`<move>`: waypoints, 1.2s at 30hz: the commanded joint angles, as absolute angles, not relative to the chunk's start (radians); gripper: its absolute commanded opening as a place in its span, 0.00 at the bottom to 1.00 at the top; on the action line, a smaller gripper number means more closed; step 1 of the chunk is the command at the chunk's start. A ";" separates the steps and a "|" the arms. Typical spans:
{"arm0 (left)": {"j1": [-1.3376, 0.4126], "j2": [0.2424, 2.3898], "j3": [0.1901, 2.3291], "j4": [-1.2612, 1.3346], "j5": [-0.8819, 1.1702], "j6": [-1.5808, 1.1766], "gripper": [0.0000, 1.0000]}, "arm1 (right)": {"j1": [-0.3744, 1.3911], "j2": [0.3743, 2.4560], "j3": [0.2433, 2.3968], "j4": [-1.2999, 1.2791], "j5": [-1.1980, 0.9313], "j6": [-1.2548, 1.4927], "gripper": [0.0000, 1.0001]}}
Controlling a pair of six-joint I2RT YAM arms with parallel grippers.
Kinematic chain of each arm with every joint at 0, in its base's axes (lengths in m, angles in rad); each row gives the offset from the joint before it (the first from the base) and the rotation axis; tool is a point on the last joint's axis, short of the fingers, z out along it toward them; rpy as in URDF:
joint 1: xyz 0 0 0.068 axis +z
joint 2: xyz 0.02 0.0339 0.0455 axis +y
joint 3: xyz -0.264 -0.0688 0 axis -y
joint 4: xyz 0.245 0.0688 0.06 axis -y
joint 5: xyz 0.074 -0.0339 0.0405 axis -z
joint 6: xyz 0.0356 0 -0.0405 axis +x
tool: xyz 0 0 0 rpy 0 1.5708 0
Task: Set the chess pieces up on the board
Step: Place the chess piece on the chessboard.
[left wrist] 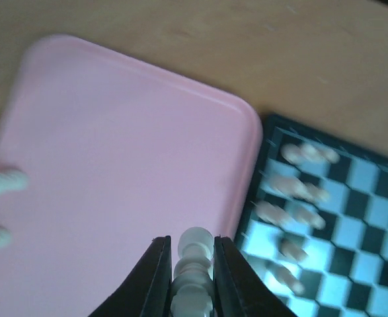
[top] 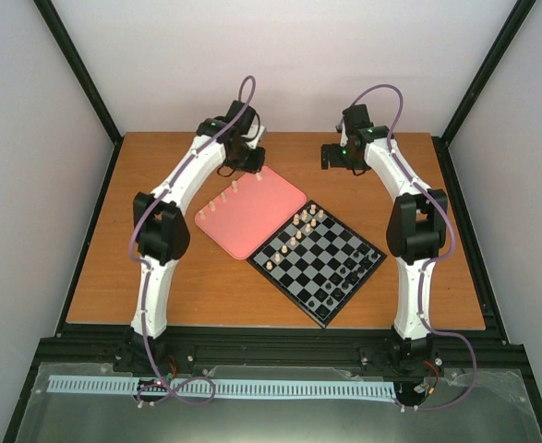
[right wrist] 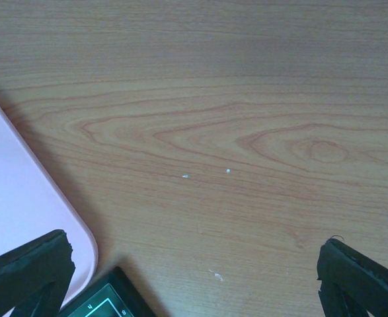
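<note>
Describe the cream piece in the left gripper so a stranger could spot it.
Start at the pink tray beside the board. At its far edge is the left gripper, and the cream piece stands upright between its black fingers. The other cream pieces stand free.

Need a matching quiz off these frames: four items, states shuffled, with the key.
Items:
1. left pincer
2. right pincer
3. pink tray
4. board

States:
A. open above the table
B. cream pieces lined along one edge
C. shut on a cream piece
D. black pieces at one side, cream ones opposite

Pairs: 1-C, 2-A, 3-B, 4-D
</note>
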State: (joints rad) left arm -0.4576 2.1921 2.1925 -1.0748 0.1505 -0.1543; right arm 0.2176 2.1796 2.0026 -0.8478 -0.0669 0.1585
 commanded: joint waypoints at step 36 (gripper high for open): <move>-0.706 2.109 1.857 -0.911 0.061 -0.286 0.07 | 0.189 2.103 1.933 -0.813 -0.061 0.153 1.00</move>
State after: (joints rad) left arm -0.6956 2.0972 1.8091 -0.9478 0.0814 -0.2634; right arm 0.2016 2.1384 1.9419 -0.8257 -0.0639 0.1581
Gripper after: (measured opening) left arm 0.160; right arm 1.000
